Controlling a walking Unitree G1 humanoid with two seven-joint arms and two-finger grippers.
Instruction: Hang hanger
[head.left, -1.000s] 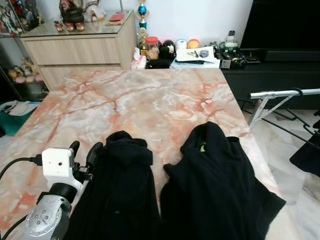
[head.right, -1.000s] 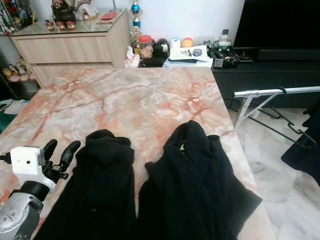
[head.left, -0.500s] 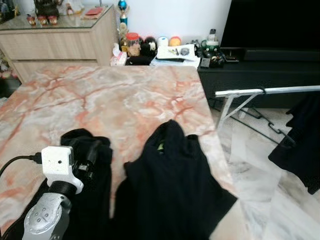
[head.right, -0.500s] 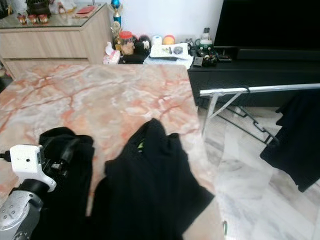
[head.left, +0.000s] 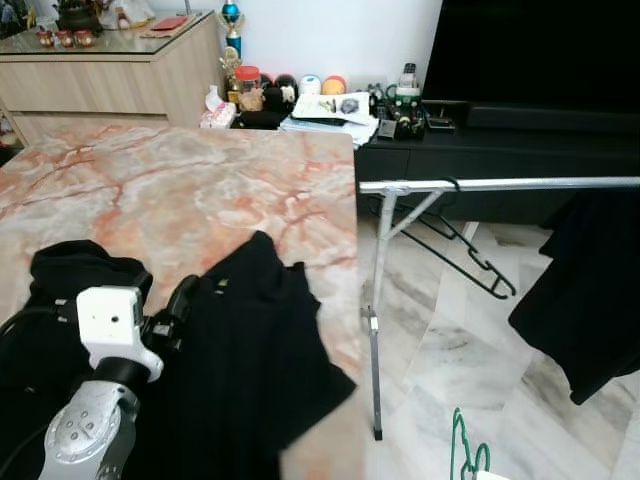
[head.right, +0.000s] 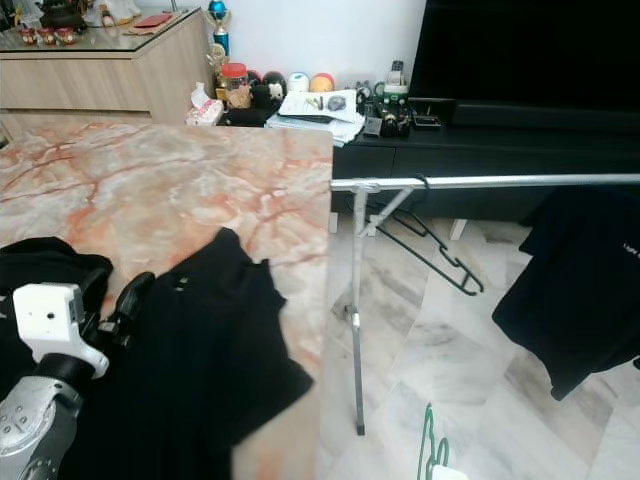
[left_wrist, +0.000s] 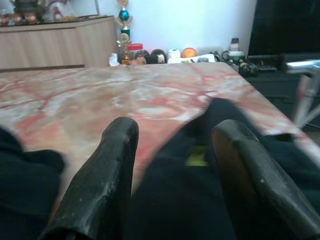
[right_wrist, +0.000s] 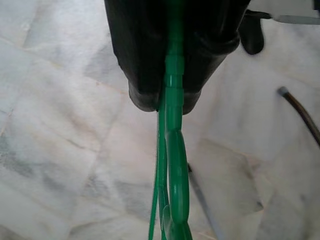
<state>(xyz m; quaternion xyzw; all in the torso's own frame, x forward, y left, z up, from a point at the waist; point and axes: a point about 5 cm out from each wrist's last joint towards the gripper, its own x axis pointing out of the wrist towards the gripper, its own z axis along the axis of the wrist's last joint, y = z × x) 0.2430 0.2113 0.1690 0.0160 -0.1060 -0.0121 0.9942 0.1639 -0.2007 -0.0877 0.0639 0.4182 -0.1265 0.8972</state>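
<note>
At lower left of the head views we see the left hand (head.left: 172, 318) held above the black garments (head.left: 250, 370) on the marble table (head.left: 150, 190); its two fingers (left_wrist: 105, 170) are spread apart and grip nothing.

Compared with the earlier frames, the whole scene has slid toward the left edge of the picture. We read this as a camera turn, not as movement of the garments. The silver rail (head.left: 500, 184) of the clothes rack, previously at the far right edge, now spans the centre and right of the frame, so we judge the view is turning toward the rack for hanging.

A black hanger (head.left: 470, 265) already hangs on that rail, and a dark garment (head.left: 590, 290) hangs at the right edge.

At the bottom right, the green hanger (head.left: 462, 450) rises into frame above the marble floor (head.left: 440, 340). In the right wrist view, the right hand (right_wrist: 172, 97) is clamped on its thin green plastic stem. The hook appears to point upward, although the crop limits certainty.
</note>
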